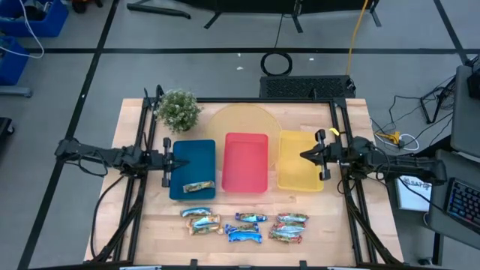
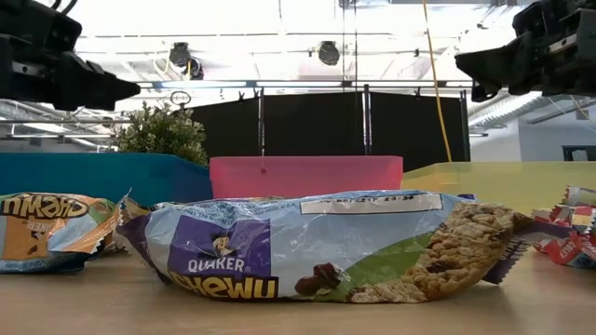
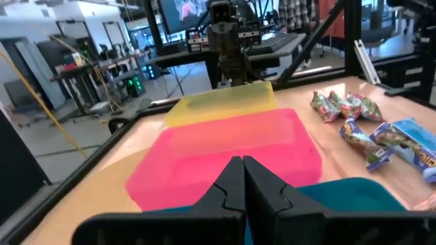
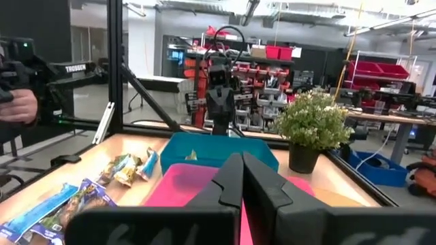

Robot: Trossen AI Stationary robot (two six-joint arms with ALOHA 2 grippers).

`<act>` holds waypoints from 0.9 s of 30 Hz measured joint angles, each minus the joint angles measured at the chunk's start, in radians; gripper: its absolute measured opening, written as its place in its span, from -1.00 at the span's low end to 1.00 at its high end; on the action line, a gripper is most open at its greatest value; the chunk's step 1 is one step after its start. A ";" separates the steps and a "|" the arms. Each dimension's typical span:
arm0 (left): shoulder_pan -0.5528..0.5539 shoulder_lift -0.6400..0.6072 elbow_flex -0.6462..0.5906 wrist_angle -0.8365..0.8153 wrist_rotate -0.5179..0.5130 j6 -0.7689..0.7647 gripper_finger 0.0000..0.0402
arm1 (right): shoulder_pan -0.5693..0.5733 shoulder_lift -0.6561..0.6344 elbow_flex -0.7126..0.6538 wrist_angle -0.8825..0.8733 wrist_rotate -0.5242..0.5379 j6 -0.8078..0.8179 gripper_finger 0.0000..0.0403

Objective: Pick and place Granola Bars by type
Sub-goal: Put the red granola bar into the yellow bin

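Note:
Several granola bars lie flat on the table near its near edge: a tan-gold one (image 1: 204, 223), bright blue ones (image 1: 244, 235) and silvery-teal ones with red (image 1: 285, 235). One tan-gold bar (image 1: 199, 187) lies in the blue tray (image 1: 193, 161). The red tray (image 1: 245, 161) and the yellow tray (image 1: 300, 169) stand to the blue tray's right. My left gripper (image 1: 175, 160) (image 3: 242, 180) hovers shut above the blue tray's left edge. My right gripper (image 1: 304, 156) (image 4: 242, 178) hovers shut above the yellow tray. In the low view a blue bar (image 2: 307, 247) fills the foreground.
A potted plant (image 1: 178, 109) stands at the far left corner of the table. A round pale board (image 1: 240, 120) lies under the trays' far ends. Black frame rails (image 1: 341, 150) run along the table's sides. A person's hand (image 4: 17, 105) shows beyond the table.

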 joint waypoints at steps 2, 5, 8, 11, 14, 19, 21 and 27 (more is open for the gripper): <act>0.000 0.000 0.000 -0.002 0.000 -0.017 -0.96 | 0.000 0.005 0.000 0.028 0.011 0.000 -1.00; 0.000 0.000 0.001 -0.012 0.000 -0.033 -0.89 | 0.000 0.009 0.021 0.084 0.104 0.009 -1.00; 0.000 0.000 0.002 -0.017 0.000 -0.023 -0.84 | 0.014 0.045 0.114 -0.042 0.139 -0.022 -1.00; 0.000 0.000 0.002 -0.013 0.000 -0.006 -0.81 | 0.080 0.139 0.302 -0.176 0.246 -0.072 -1.00; 0.000 0.000 0.001 0.003 0.000 -0.006 -0.80 | 0.192 0.294 0.488 -0.398 0.387 -0.092 -1.00; 0.000 0.001 0.001 0.022 -0.004 -0.008 -0.80 | 0.439 0.594 0.758 -0.671 0.632 -0.031 -1.00; -0.001 0.001 0.001 0.045 -0.018 -0.016 -0.79 | 0.537 0.717 0.846 -0.759 0.715 0.000 -1.00; -0.001 0.000 0.001 0.124 -0.034 0.014 -0.79 | 0.803 1.037 1.080 -0.869 0.776 0.090 -1.00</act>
